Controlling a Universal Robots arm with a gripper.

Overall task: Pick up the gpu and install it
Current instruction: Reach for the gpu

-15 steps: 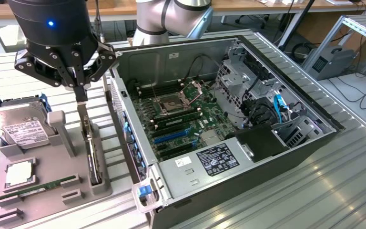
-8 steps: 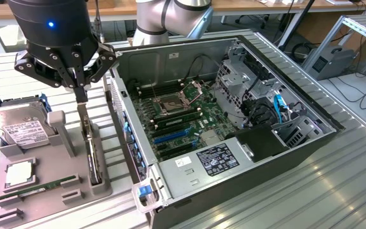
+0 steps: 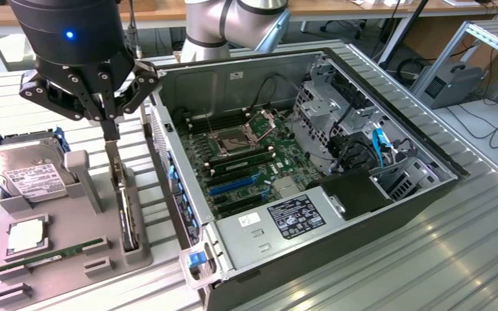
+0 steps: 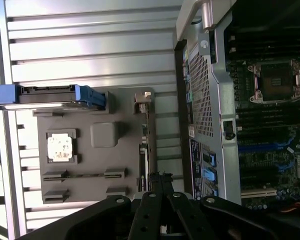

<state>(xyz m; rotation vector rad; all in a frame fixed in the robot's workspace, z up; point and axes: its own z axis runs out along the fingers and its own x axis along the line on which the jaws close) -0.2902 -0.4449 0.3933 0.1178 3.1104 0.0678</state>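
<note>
The gpu (image 3: 124, 201) stands on its long edge in a slot of the grey holder tray (image 3: 59, 272), just beside the open computer case (image 3: 379, 214). My gripper (image 3: 111, 133) hangs straight above it, fingers pressed together, and the tips meet at the card's top edge near its far end. In the wrist view the gpu (image 4: 148, 155) is a thin dark strip that runs under the shut gripper (image 4: 160, 176). The card still rests in the tray. Inside the case, the motherboard (image 3: 249, 155) shows blue expansion slots (image 3: 231, 186).
On the tray lie a silver hard drive (image 3: 24, 172), a processor chip (image 3: 26, 236) and a thin green RAM stick (image 3: 54, 254). The case's rear wall (image 4: 202, 95) rises right next to the gpu slot. A ribbed metal tabletop (image 3: 456, 259) surrounds everything.
</note>
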